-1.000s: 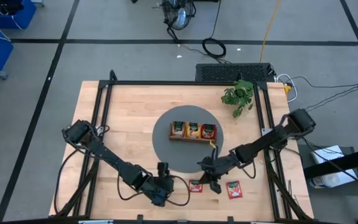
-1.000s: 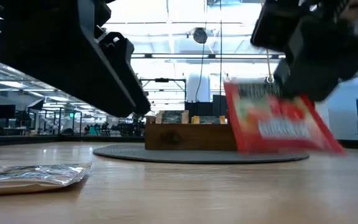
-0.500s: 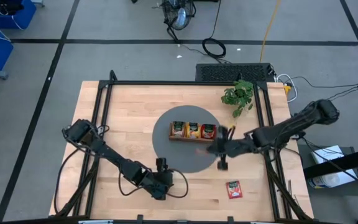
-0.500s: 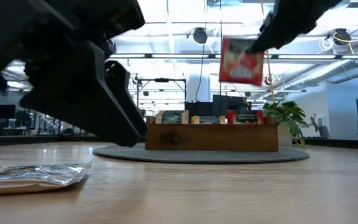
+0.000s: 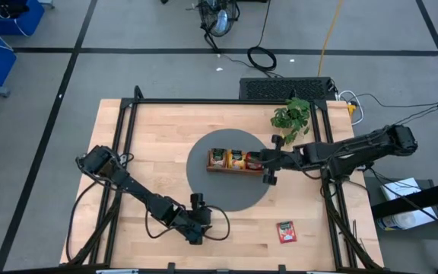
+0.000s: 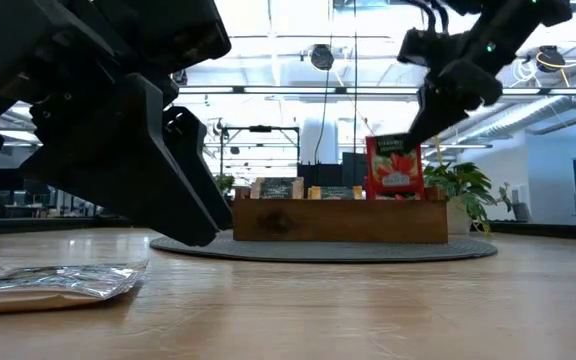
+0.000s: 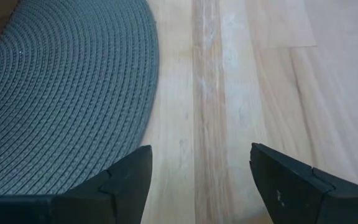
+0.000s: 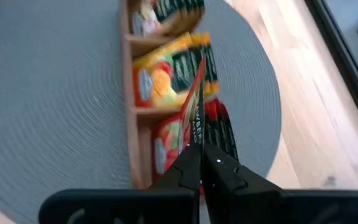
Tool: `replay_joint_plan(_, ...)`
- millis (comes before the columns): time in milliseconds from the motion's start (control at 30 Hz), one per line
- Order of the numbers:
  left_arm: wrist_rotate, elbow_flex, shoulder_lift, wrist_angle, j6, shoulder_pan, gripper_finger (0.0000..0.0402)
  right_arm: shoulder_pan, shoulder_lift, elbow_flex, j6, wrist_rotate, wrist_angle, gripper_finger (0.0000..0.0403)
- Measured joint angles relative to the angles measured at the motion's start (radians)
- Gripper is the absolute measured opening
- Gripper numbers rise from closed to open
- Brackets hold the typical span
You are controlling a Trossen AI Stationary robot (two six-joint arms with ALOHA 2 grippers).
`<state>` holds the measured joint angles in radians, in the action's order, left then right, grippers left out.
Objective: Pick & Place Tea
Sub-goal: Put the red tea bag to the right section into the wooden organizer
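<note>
Low view, nearest the camera: a crinkled silvery wrapper [image 6: 53, 281] lies flat on the wooden surface [image 6: 368, 310], at about seven o'clock from the round grey mat [image 5: 204, 194] when seen from above. Just past it hangs the left gripper [image 5: 196, 230], low over the bare wood at the mat's six o'clock edge, its fingers [image 7: 288, 186] spread wide and holding nothing; that arm reaches in folded and low from the nine o'clock side and seems to be waiting. At about four o'clock from the mat, a single red tea sachet [image 5: 285, 231] lies alone on the wood, not yet collected.

Farther off, at the mat's centre, sits the wooden tray [image 6: 338, 220] with three compartments, sachets standing upright in each. The right arm stretches in nearly level from three o'clock, and the right gripper [image 5: 269, 163] hovers above the tray's three o'clock compartment. Its fingers are pinched shut on the top edge of a red sachet [image 6: 394, 166], which hangs upright, edge-down, probably so it can slide in beside the other red ones. Beyond, at one o'clock, stands a leafy plant [image 5: 292, 116].
</note>
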<state>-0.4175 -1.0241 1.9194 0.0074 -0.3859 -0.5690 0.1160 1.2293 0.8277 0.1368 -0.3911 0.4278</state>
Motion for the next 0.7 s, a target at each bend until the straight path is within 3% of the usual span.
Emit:
replay_joint_plan(433, 0.001, 0.0, 0.0, -0.002, 0.0, 0.0, 0.0269, -0.037, 0.0, -0.126, -0.026, 0.083, -0.123, 0.0002)
replay_joint_plan(533, 0.001, 0.0, 0.0, -0.002, 0.002, 0.0, 0.0269, -0.039, 0.0, -0.128, -0.027, 0.148, -0.13, 0.0014)
replay_joint_plan(700, 0.001, 0.0, 0.0, -0.002, 0.004, 0.0, 0.0269, -0.038, 0.0, -0.128, 0.008, 0.156, -0.131, 0.0051)
